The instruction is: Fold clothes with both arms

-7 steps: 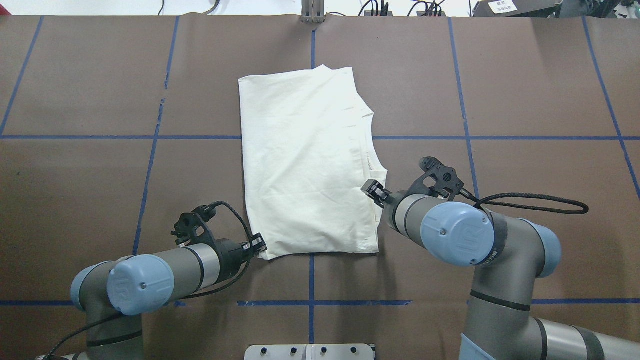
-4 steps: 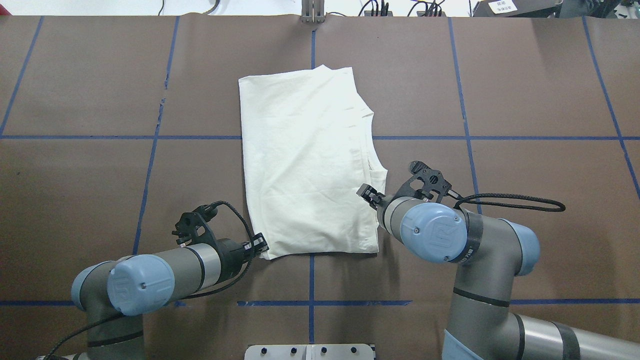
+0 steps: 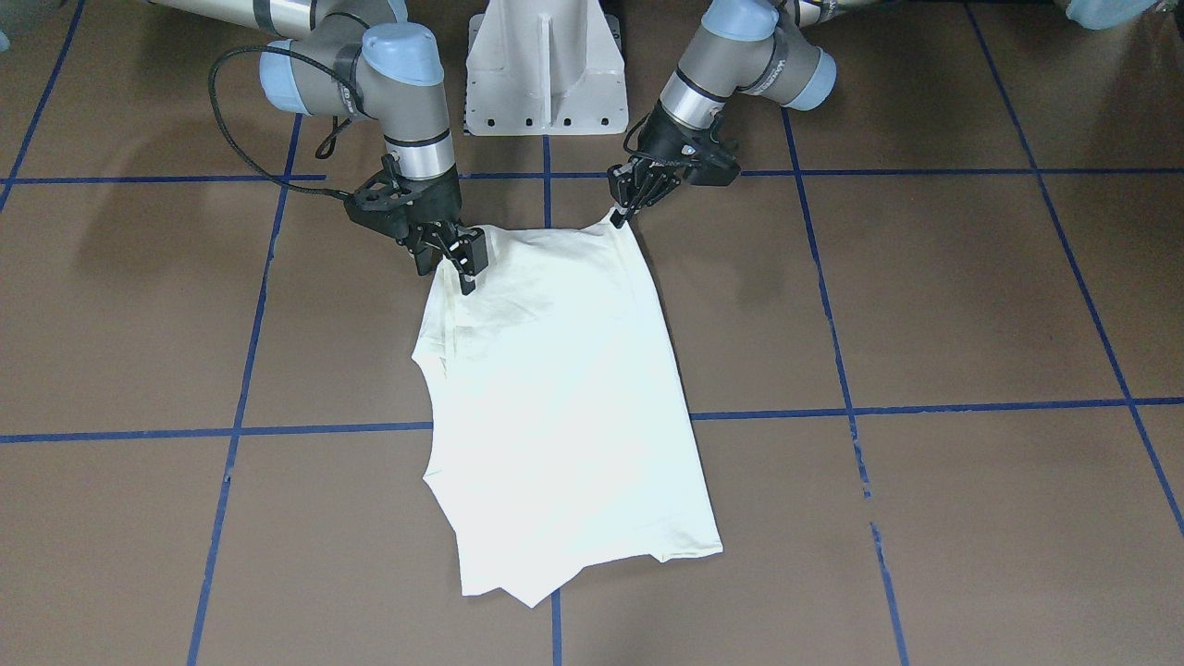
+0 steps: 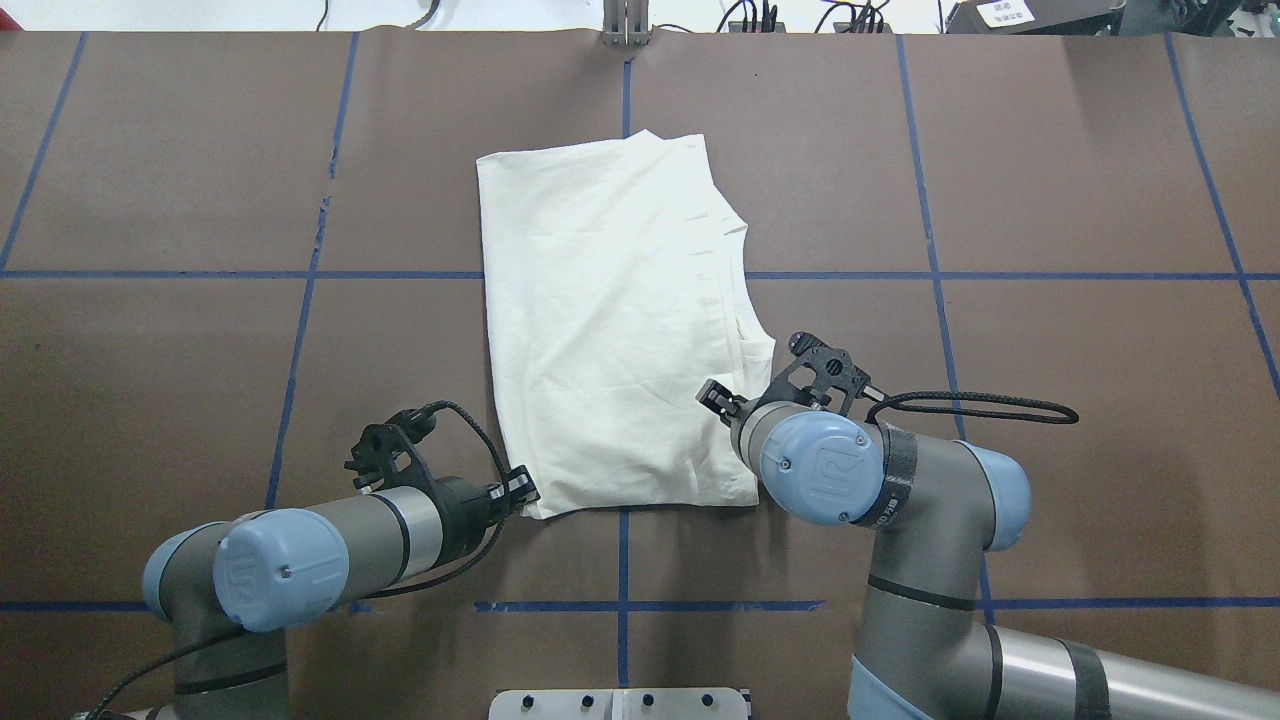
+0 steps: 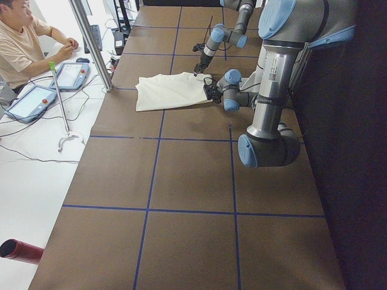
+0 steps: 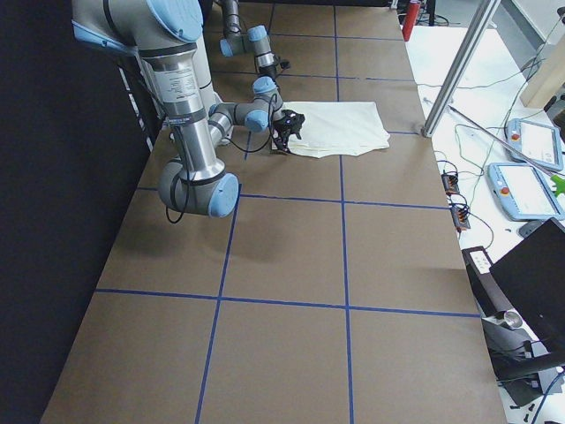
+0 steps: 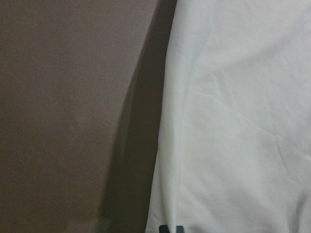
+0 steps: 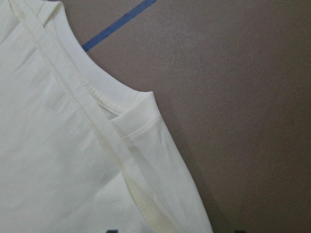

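1. Your right arm [image 4: 900,500] has swung in toward the shirt [image 4: 600,320] in the last second, and its elbow has come closer to the middle of the bench [image 4: 1050,180].
2. Your right claw [image 4: 712,397] now sits further over the cloth than before. It hangs over the shirt's right side, on the part nearer the robot.
3. Its two fingers are apart. In the right wrist view one tip is over the cloth and the other is over the bare bench.
4. Your left arm [image 4: 330,550] has not moved.
5. Your left claw [image 4: 520,486] is at the shirt's near left corner. Its fingers are together and pinch that corner. In the front view the corner stands up in a small point at the fingertips.
6. The shirt lies in the middle of the bench, folded into a long shape. It runs from the robot's side toward the far edge. The rest of it lies flat, with a plain cream side up.
7. Seams and folded layers show along its right side.
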